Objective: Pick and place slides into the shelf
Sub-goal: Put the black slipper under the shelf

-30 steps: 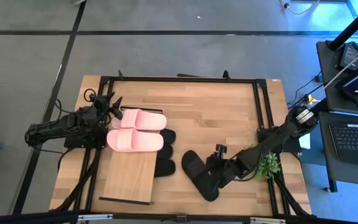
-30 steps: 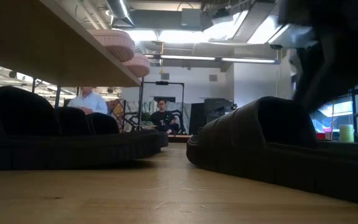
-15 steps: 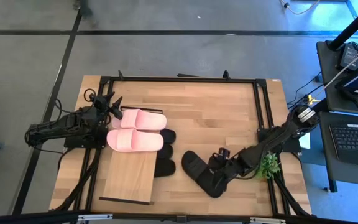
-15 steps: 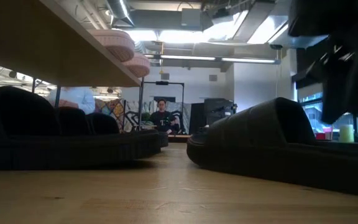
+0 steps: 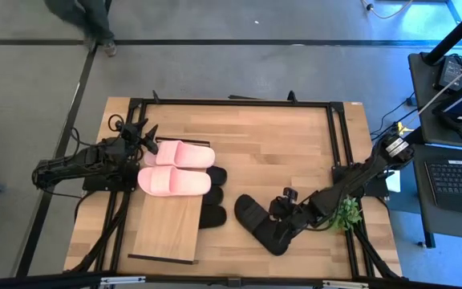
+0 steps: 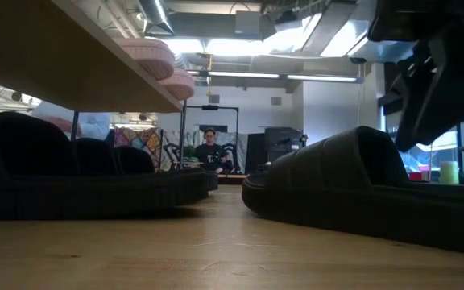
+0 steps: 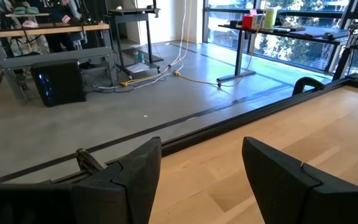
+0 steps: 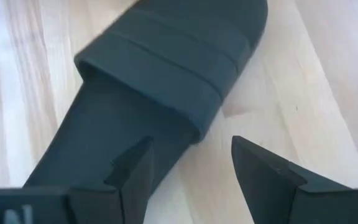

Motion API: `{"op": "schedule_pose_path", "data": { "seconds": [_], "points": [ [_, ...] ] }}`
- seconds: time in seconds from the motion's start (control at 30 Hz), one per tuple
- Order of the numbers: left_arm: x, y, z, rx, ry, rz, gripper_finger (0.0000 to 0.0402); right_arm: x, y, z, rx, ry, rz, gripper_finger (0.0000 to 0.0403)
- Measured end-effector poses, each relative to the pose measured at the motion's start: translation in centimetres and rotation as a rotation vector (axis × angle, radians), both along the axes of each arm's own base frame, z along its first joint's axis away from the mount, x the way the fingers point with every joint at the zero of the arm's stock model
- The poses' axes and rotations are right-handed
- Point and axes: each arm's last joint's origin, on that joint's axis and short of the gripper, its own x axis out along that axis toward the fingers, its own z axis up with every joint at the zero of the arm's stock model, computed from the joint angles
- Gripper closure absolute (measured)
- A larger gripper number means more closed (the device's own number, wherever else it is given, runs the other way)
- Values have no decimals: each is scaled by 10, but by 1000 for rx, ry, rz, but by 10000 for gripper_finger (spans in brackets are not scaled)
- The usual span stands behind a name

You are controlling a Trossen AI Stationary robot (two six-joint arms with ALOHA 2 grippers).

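The pale pink pair (image 5: 175, 168) lies on the shelf's plank top (image 5: 167, 229); in the low view its heels (image 6: 155, 60) stick out over the plank (image 6: 55, 48). Three black slides (image 5: 212, 197) sit on the table under the shelf, also seen in the low view (image 6: 71, 177). A lone black slide (image 5: 257, 223) lies flat on the table right of the shelf. My right gripper (image 5: 281, 225) is open over its heel end: in the right wrist view (image 8: 191, 146), one finger stands over the footbed and one over bare wood. My left gripper (image 5: 151, 138) waits open beside the pink pair.
A small green plant (image 5: 346, 213) stands by the table's right edge, just behind my right arm. The black frame rails (image 5: 335, 144) run along the table's sides. Bare wood (image 5: 271, 148) lies across the far middle. A person (image 5: 87, 20) walks on the floor beyond the far edge.
My right gripper has barely moved and is still over the lone black slide's heel end. The slide has turned slightly on the table, its heel end swinging toward the right. A person has walked into the high view beyond the far edge.
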Motion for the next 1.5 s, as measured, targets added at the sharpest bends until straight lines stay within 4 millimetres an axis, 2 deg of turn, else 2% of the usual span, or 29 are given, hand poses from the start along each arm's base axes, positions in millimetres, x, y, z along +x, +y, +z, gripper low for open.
{"op": "schedule_pose_path", "data": {
  "seconds": [0.43,0.77,0.9,1.17,1.37,1.5],
  "points": [
    [0,0,0,-1,-1,0,185,13,8,-21,-32,-38,4,189],
    [0,0,0,-2,-2,-1,185,22,14,-19,38,-136,-3,189],
    [0,0,0,-2,-2,-2,185,24,11,-20,7,-130,25,189],
    [0,0,0,-2,-1,-3,185,30,0,-24,-65,-146,-43,189],
    [0,0,0,-2,-1,-3,185,34,3,-40,-85,-121,-40,194],
    [0,0,0,-2,-1,-3,185,39,6,-54,-88,-128,-49,220]
  ]
}}
